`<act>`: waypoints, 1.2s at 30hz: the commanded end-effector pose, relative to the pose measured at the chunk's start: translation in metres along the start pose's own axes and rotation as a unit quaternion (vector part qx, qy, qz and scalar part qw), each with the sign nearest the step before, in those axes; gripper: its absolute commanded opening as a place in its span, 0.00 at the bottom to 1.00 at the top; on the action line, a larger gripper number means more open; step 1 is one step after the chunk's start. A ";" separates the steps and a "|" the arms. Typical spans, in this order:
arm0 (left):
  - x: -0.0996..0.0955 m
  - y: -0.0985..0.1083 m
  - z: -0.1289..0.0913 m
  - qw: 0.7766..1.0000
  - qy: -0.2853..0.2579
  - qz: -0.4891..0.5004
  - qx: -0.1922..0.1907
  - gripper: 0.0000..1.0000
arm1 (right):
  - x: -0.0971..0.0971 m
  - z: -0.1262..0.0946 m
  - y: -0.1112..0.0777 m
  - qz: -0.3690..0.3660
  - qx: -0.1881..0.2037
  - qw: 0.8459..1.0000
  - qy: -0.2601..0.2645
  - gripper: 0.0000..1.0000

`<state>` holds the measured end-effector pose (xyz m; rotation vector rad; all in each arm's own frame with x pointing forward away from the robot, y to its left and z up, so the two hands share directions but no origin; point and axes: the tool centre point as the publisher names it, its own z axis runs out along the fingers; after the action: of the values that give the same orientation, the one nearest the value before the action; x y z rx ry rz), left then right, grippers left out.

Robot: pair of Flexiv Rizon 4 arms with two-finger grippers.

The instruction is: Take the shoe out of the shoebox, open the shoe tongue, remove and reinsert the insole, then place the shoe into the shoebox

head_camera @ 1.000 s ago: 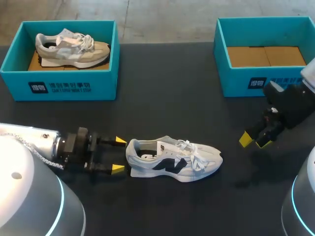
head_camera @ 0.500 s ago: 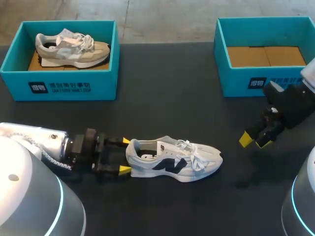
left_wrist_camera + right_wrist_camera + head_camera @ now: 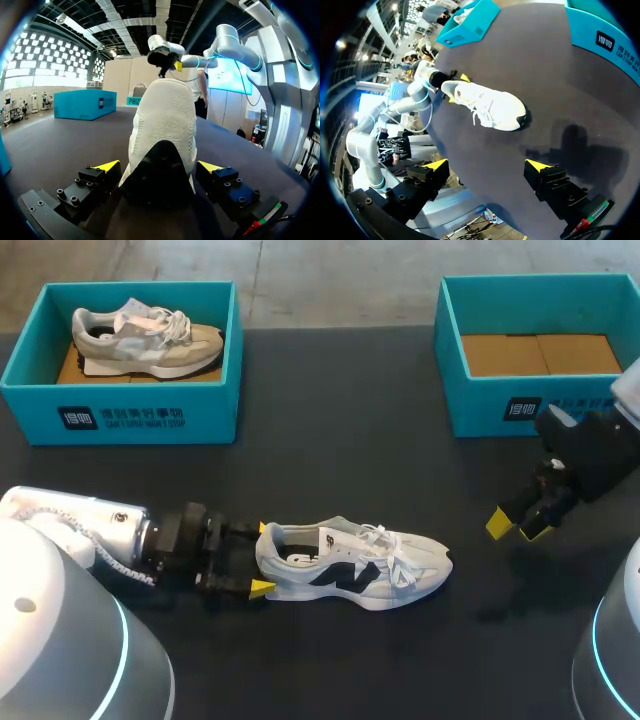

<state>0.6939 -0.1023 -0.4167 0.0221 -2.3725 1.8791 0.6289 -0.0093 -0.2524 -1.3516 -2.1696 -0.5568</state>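
In the left wrist view only the padded heel back of the white sneaker (image 3: 162, 125) shows. Its laces, tongue and toe are hidden behind that heel. In the head view the collar opening shows a printed insole, but the tongue lies under the laces and how far it is lifted is hard to make out.

The sneaker stands upright on its sole on the dark bench (image 3: 330, 460). Its long axis runs across the bench, heel toward the left arm (image 3: 90, 530) and toe toward the right arm (image 3: 600, 445).

The left jaws stand apart, straddling the heel. One yellow fingertip (image 3: 262, 588) sits just beside the sole on the sneaker's near side, and the other is mostly hidden behind the heel collar on its far side. In the left wrist view a narrow gap shows between each fingertip and the heel, so the jaws are not clamped on it.

Beyond the sneaker's toe and well apart from it, the right jaws hang above the bench, their fingertips (image 3: 436, 164) spread wide over bare bench.

Behind the sneaker on its toe side stands the right shoebox (image 3: 500, 405), teal, with its cardboard floor showing and one end cut off. Behind the sneaker on its heel side is the left shoebox (image 3: 140, 415), holding a beige sneaker (image 3: 145, 335) that points the same way as the white one.
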 end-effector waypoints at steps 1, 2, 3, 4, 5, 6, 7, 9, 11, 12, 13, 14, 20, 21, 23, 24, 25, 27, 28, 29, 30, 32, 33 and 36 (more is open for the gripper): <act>-0.001 0.001 0.006 1.000 0.000 0.000 -0.001 1.00 | 0.000 0.001 0.000 0.001 0.000 1.000 -0.001 1.00; -0.001 0.001 0.007 1.000 0.001 -0.001 -0.001 1.00 | 0.000 0.001 0.000 0.001 0.000 1.000 -0.001 1.00; -0.001 0.001 0.008 1.000 0.001 -0.001 -0.001 1.00 | 0.000 0.001 0.000 0.001 0.000 1.000 -0.001 1.00; -0.002 0.002 0.008 1.000 0.001 -0.001 0.000 1.00 | 0.000 0.001 0.000 0.001 0.000 1.000 -0.001 1.00; -0.002 0.002 0.009 1.000 0.001 -0.002 0.000 1.00 | 0.000 0.001 0.000 0.001 0.000 1.000 -0.001 1.00; -0.002 0.002 0.010 1.000 0.002 -0.003 0.000 1.00 | 0.000 0.001 0.000 0.001 0.000 1.000 -0.001 1.00; -0.002 0.002 0.010 1.000 0.002 -0.003 0.001 1.00 | 0.000 0.001 0.000 0.001 0.000 1.000 -0.001 1.00; -0.001 0.003 0.012 1.000 0.003 -0.005 0.002 1.00 | 0.000 0.001 0.000 0.001 0.000 1.000 -0.001 1.00; -0.001 0.002 0.013 1.000 0.005 -0.005 0.002 1.00 | 0.000 0.001 0.000 0.001 0.000 1.000 -0.001 1.00; -0.001 0.002 0.013 1.000 0.006 -0.006 0.003 1.00 | 0.000 0.001 0.000 0.001 0.000 1.000 -0.001 1.00; -0.001 0.002 0.014 1.000 0.007 -0.006 0.003 1.00 | 0.000 0.001 0.000 0.001 0.000 1.000 -0.001 1.00; 0.000 0.002 0.015 1.000 0.007 -0.006 0.003 1.00 | 0.000 0.001 0.000 0.001 0.000 1.000 -0.001 1.00; 0.002 0.000 0.018 1.000 0.014 -0.005 0.004 1.00 | 0.000 0.001 0.000 0.001 0.000 1.000 -0.001 1.00; 0.002 0.000 0.019 1.000 0.015 -0.003 0.002 1.00 | 0.000 0.001 0.000 0.001 0.000 1.000 -0.001 1.00; 0.003 0.001 0.020 1.000 0.016 0.000 -0.001 1.00 | 0.000 0.001 0.000 0.001 0.000 1.000 -0.001 1.00; 0.003 0.001 0.020 1.000 0.016 0.002 -0.003 1.00 | 0.000 0.001 0.000 0.001 0.000 1.000 -0.001 1.00; 0.003 0.001 0.021 1.000 0.015 0.003 -0.004 1.00 | 0.000 0.001 0.000 0.001 0.000 1.000 -0.001 1.00; 0.002 0.002 0.022 1.000 0.014 0.003 -0.004 1.00 | 0.000 0.001 0.000 0.001 0.000 1.000 -0.001 1.00; 0.002 0.002 0.023 1.000 0.013 0.003 -0.004 1.00 | 0.000 0.001 0.000 0.001 0.000 1.000 -0.001 1.00; 0.002 0.002 0.023 1.000 0.010 0.004 -0.002 1.00 | 0.000 0.001 0.000 0.001 0.000 1.000 -0.001 1.00; 0.001 0.002 0.024 1.000 0.008 0.003 -0.001 1.00 | 0.000 0.001 0.000 0.001 0.000 1.000 -0.001 1.00; 0.000 0.002 0.025 1.000 0.008 0.002 0.000 1.00 | 0.000 0.001 0.000 0.001 0.000 1.000 -0.001 1.00; 0.000 0.002 0.025 1.000 0.008 0.002 0.001 1.00 | 0.000 0.001 0.000 0.001 0.000 1.000 -0.001 1.00; 0.000 0.002 0.027 1.000 0.012 0.001 0.001 1.00 | 0.000 0.001 0.000 0.001 0.000 1.000 -0.001 1.00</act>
<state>0.6920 -0.1254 -0.4226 -0.0019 -2.3578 1.8738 0.6289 -0.0093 -0.2524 -1.3516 -2.1696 -0.5568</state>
